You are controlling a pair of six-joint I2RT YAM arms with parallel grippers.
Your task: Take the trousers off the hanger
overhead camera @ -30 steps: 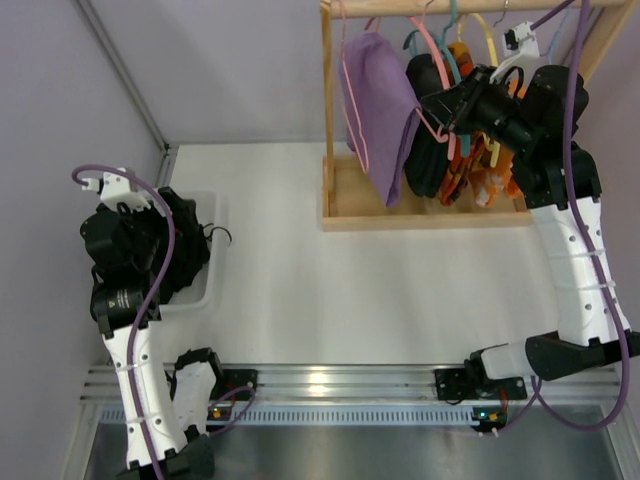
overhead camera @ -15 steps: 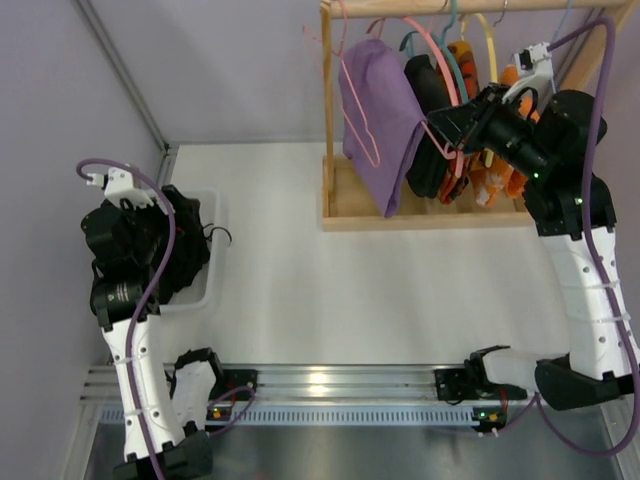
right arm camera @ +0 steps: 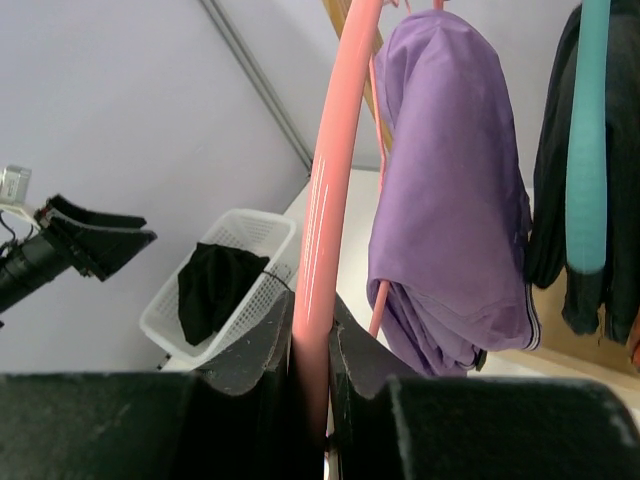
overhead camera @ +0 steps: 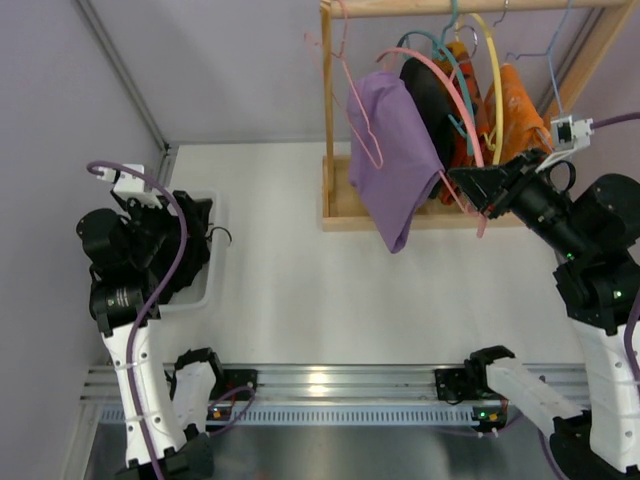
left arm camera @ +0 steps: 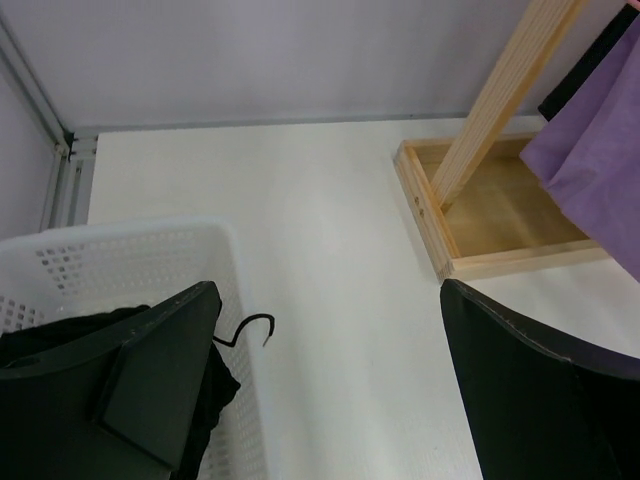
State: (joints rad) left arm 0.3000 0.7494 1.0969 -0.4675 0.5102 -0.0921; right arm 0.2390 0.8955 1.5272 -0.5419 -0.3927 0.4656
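Observation:
Purple trousers hang folded over a pink hanger pulled out from the wooden rack. My right gripper is shut on the pink hanger's shoulder; in the right wrist view its jaws clamp the pink bar, with the purple trousers draped just right of it. My left gripper is open and empty over the white basket; in the left wrist view its fingers stand wide apart above the basket.
The basket holds a black garment and a black hanger hook. Black and orange clothes hang on teal and yellow hangers on the rack. A wooden post and the rack's base stand at the right.
My right gripper has pulled the pink hanger with the purple trousers down and toward the front right, away from the rail. The left arm has barely shifted.

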